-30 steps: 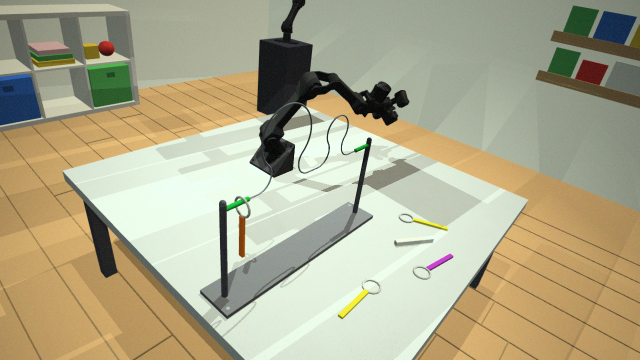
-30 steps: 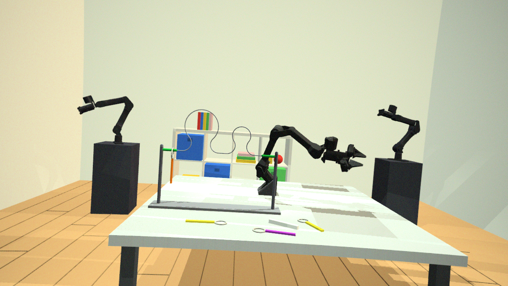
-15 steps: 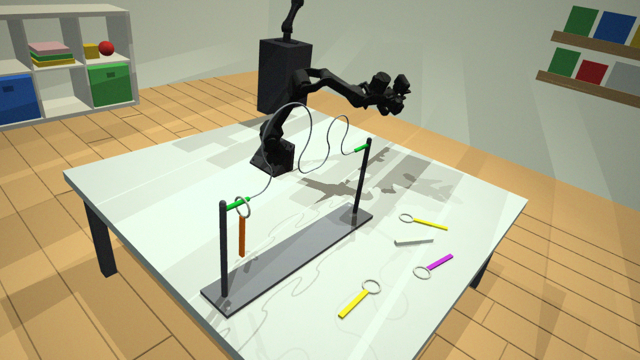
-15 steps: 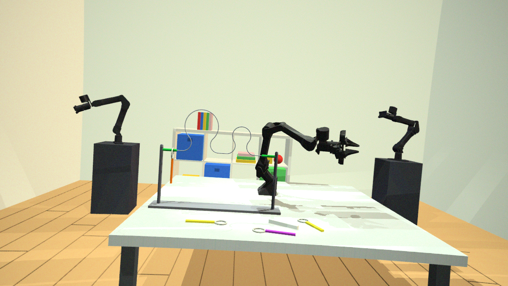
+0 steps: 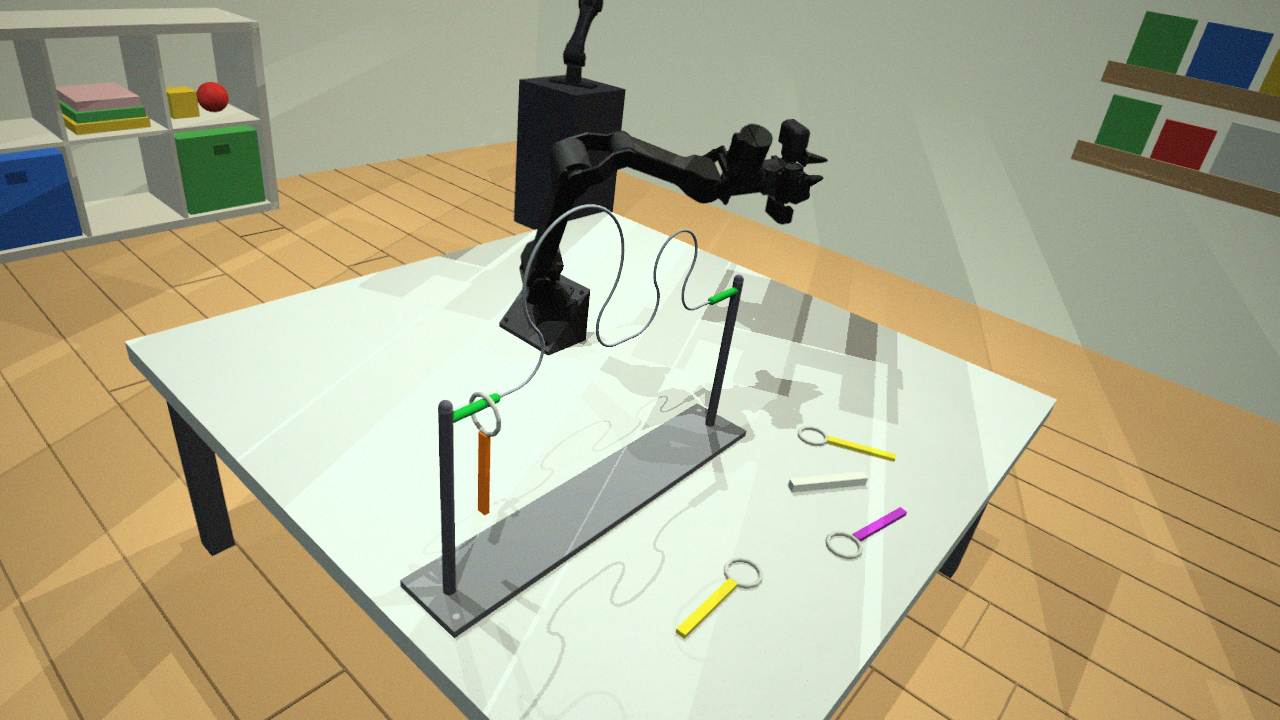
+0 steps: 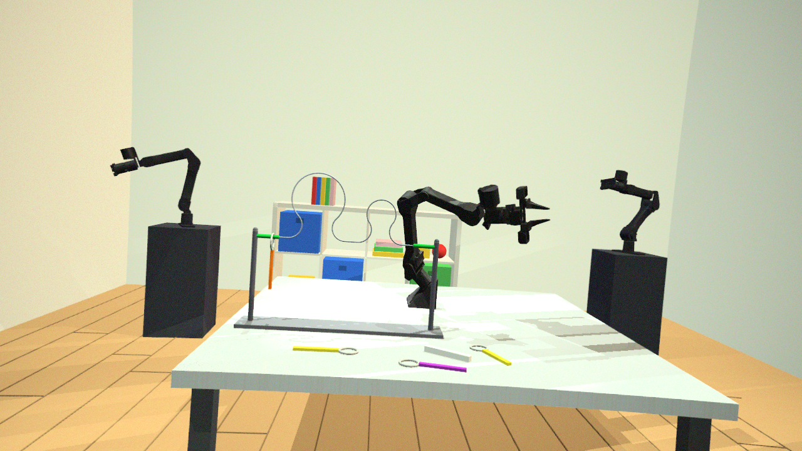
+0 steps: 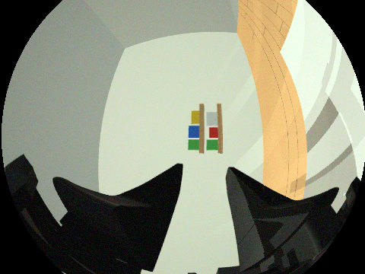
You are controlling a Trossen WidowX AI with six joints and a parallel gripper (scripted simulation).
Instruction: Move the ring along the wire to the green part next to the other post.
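Observation:
The ring hangs on the green part next to the left post. Its orange handle points straight down. The thin grey wire winds across to the other green part at the right post. My gripper is partly open and empty, high to the right of the right post, far from the ring, facing away from the wire.
The posts stand on a grey base plate. Two yellow-handled rings, a purple-handled ring and a white bar lie on the table on the camera side. My arm rises behind the wire.

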